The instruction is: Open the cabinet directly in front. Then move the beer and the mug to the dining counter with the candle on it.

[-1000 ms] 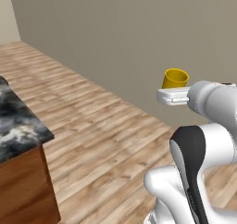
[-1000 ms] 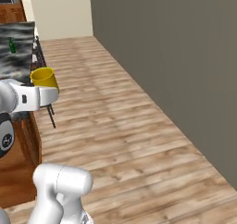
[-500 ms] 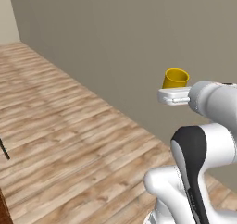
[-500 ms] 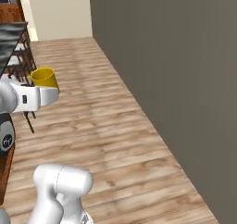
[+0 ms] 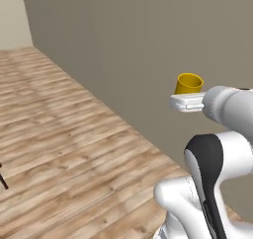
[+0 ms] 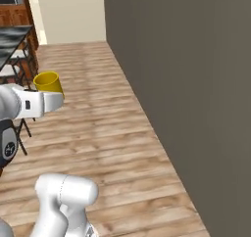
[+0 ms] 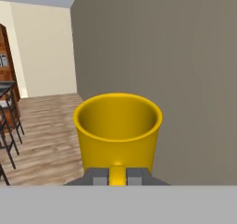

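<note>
The plain yellow mug is held upright in front of my white hand, against the grey wall. My gripper is shut on it from the side. The right base view has the mug and gripper at the left. In the hand view the mug sits dead centre, and my gripper is clamped on its small handle, with a dark fingertip on each side. The dining counter shows as a dark top far back on the left. The cabinet, the beer and the candle are out of view.
A tall flat grey wall runs close along my right side. Wood plank floor stretches ahead and to the left. Dark-framed stools stand by the counter, and one stool leg shows at the left edge. Reddish-brown woodwork sits far back.
The whole picture has shifted, so the base has moved: the dark counter has slid out of the left base view and drawn back in the right one. The mug stays gripped.
</note>
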{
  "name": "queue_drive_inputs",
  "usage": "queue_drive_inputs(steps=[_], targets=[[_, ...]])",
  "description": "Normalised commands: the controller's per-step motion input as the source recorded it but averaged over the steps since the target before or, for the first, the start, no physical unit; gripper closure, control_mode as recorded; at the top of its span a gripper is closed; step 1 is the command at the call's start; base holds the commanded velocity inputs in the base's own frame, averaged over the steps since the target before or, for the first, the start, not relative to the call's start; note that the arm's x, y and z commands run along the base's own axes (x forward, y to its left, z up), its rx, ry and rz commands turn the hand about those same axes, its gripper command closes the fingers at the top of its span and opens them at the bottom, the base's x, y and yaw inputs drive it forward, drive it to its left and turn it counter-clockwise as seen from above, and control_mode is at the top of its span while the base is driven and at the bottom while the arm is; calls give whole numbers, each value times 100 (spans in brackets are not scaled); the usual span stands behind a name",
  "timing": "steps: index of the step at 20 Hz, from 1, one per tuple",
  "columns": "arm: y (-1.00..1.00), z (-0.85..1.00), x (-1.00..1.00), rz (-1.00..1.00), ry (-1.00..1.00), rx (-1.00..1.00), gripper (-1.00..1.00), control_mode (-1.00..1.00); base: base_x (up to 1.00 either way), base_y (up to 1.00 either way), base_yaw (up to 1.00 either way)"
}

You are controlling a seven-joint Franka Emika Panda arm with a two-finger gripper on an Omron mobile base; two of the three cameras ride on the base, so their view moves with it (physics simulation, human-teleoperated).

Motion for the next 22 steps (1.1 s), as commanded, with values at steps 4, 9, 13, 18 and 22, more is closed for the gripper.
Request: queue_drive_inputs(steps=[4, 9, 13, 18, 22], targets=[[0, 0, 0, 0, 0, 0, 100, 100, 100, 6, 14], [0, 0, 0, 0, 0, 0, 100, 100, 100, 5, 16], [0, 0, 0, 0, 0, 0, 100, 100, 100, -6, 17], [0, 0, 0, 0, 0, 0, 100, 100, 100, -21, 19], [0, 0, 0, 0, 0, 0, 100, 100, 100, -21, 16]])
